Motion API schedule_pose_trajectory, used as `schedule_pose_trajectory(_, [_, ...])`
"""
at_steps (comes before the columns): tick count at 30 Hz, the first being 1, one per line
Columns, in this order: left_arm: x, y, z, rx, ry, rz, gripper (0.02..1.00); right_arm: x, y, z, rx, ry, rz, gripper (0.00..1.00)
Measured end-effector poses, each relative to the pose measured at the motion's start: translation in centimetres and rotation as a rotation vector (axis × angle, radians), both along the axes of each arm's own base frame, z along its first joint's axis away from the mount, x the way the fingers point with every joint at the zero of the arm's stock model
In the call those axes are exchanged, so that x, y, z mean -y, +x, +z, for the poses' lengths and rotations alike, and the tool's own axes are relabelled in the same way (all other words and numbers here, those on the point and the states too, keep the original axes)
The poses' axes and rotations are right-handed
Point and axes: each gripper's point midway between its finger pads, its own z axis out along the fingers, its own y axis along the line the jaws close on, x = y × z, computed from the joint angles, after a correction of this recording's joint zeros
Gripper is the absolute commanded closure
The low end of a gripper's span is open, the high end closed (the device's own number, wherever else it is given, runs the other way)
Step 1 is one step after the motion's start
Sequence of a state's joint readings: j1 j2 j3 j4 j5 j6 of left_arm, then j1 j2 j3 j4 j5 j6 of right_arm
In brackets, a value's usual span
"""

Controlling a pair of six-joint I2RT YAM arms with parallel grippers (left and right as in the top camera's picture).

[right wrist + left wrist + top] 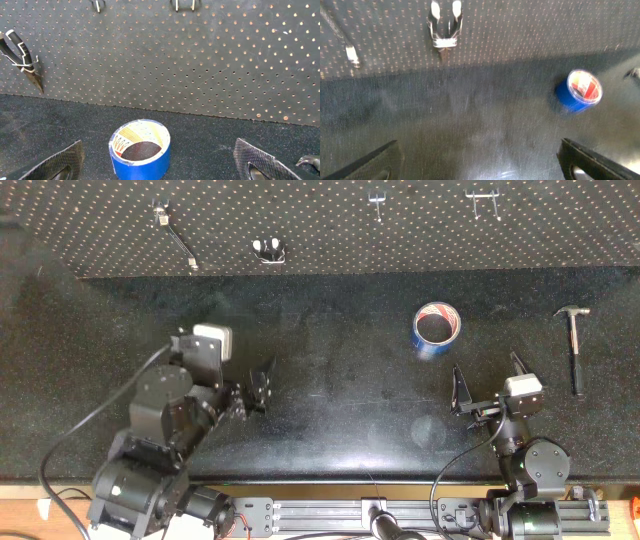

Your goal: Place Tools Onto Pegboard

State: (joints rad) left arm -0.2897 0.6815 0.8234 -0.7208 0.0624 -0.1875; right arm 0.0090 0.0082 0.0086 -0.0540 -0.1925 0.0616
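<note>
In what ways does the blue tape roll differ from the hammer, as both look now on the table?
The tape roll is a round blue ring; the hammer is long and thin, with a dark handle and metal head. The tape roll lies flat, hole up; the hammer lies with its head toward the pegboard. Both rest on the dark table, not hung.
</note>
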Motion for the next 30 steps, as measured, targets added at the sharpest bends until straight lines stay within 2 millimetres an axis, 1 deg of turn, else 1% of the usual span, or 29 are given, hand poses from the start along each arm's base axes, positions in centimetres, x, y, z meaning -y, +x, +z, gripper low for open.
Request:
schedule_pose_trajectory(1, [-0.4, -0.6, -0.7, -0.006, 0.007, 0.009, 0.023, 0.0, 0.0, 0.0, 0.0, 0.0, 0.0, 0.025])
schedule_pose_trajectory(2, [-0.8, -1.0, -0.9, 0.022, 0.002, 0.024, 0.023, 0.0, 0.0, 0.0, 0.0, 0.0, 0.0, 0.025])
schedule_pose_trajectory(4, [-2.5, -1.7, -1.1, 0.109, -0.015, 0.085, 0.023, 0.0, 0.0, 0.0, 0.0, 0.0, 0.0, 0.025])
schedule_pose_trajectory(5, [-3.2, -1.3, -1.1, 0.177, -0.034, 0.117, 0.023, 0.0, 0.0, 0.0, 0.0, 0.0, 0.0, 0.025])
schedule_pose_trajectory(6, [-4.2, -1.0, -2.0, 0.22, -0.045, 0.161, 0.023, 0.0, 0.0, 0.0, 0.001, 0.0, 0.0, 0.025])
schedule_pose_trajectory(9, [-5.3, -0.2, -3.8, 0.286, -0.069, 0.199, 0.023, 0.0, 0.0, 0.0, 0.0, 0.0, 0.0, 0.025])
schedule_pose_trajectory(13, [-7.4, 0.0, -4.4, 0.367, -0.072, 0.275, 0.023, 0.0, 0.0, 0.0, 0.0, 0.0, 0.0, 0.025])
schedule_pose_trajectory(14, [-7.8, 0.0, -4.8, 0.389, -0.07, 0.291, 0.023, 0.0, 0.0, 0.0, 0.0, 0.0, 0.0, 0.025])
schedule_pose_trajectory(15, [-7.8, 0.2, -4.7, 0.42, -0.071, 0.291, 0.023, 0.0, 0.0, 0.0, 0.0, 0.0, 0.0, 0.025])
schedule_pose_trajectory(16, [-7.8, 0.3, -5.1, 0.444, -0.072, 0.289, 0.023, 0.0, 0.0, 0.0, 0.0, 0.0, 0.0, 0.025])
schedule_pose_trajectory(19, [-7.5, 0.7, -4.2, 0.576, -0.082, 0.272, 0.023, 0.0, 0.0, 0.0, 0.0, 0.0, 0.0, 0.025])
schedule_pose_trajectory(20, [-7.4, 0.8, -4.6, 0.593, -0.085, 0.266, 0.023, 0.0, 0.0, 0.0, 0.0, 0.0, 0.0, 0.027])
schedule_pose_trajectory(22, [-7.3, 0.9, -5.9, 0.581, -0.083, 0.27, 0.023, 0.0, 0.0, 0.0, 0.0, 0.0, 0.0, 0.025])
schedule_pose_trajectory(25, [-7.9, 0.9, -6.3, 0.581, -0.066, 0.302, 0.023, 0.0, 0.0, 0.0, 0.0, 0.0, 0.0, 0.025])
schedule_pose_trajectory(29, [-8.4, 0.6, -8.4, 0.508, 0.013, 0.308, 0.023, 0.0, 0.0, 0.0, 0.0, 0.0, 0.0, 0.025])
schedule_pose_trajectory(30, [-8.4, 0.6, -8.4, 0.51, 0.023, 0.309, 0.023, 0.0, 0.0, 0.0, 0.0, 0.0, 0.0, 0.025])
